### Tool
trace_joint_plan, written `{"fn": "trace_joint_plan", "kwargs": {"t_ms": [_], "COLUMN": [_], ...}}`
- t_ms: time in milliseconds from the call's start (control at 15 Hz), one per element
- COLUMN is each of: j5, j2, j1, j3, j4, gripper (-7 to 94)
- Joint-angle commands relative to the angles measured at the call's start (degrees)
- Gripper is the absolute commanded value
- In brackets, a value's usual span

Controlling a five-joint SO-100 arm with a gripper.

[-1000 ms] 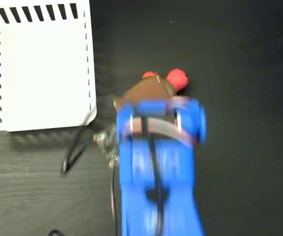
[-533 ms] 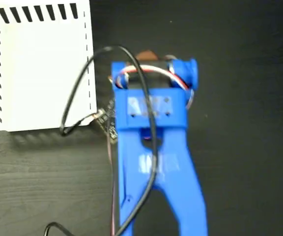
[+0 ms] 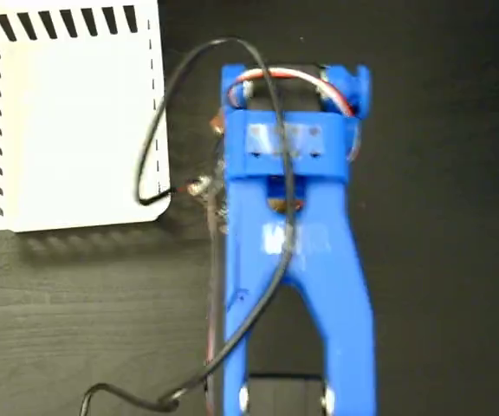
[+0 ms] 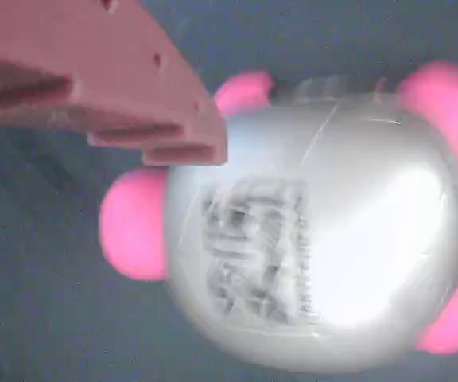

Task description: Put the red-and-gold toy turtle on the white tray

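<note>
From overhead, the blue arm (image 3: 288, 234) stretches up the middle of the dark surface (image 3: 440, 260), and its body covers most of whatever lies beneath it. A black cable (image 3: 158, 139) loops out from the arm's upper end, arcs left over the right edge of the white tray (image 3: 68, 121), and comes back to the arm; a second stretch of it runs down the arm and curls off at the bottom left. The tray lies flat in the upper left corner, with black slanted stripes along its top and left edges and thin dashes down its right side. Nothing rests on the tray apart from the cable crossing its edge.

The turtle (image 4: 316, 231) can barely be seen from overhead, since the arm hides most of it. The wrist view looks almost straight down on it at close range: a shiny domed shell with a blurred dark printed mark, and pinkish-red limbs poking out around it, all lying on the dark surface and not on the tray. One reddish-brown finger (image 4: 110, 79) of the hand reaches in from the upper left, its tip over the shell's upper left edge. The other finger is out of view, so I cannot tell how wide the hand is or whether it grips the turtle.
</note>
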Motion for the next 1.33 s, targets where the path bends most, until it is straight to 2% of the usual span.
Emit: {"fn": "trace_joint_plan", "kwargs": {"t_ms": [0,200,667,1000,1067,1200,1267], "j5": [-3.6,-4.66,-4.66,-2.9,-2.72,-1.58,-1.14], "j2": [1.05,-0.35,-4.66,-5.98,-5.98,-5.98,-5.98], "j1": [1.14,1.49,1.67,0.35,0.18,-0.18,-0.26], "j3": [-1.32,-0.44,10.11,11.34,11.34,10.99,10.9], "j4": [1.41,1.23,-11.51,-14.33,-14.5,-14.94,-14.94], "gripper": [53,53,53,53,50,33,21]}}
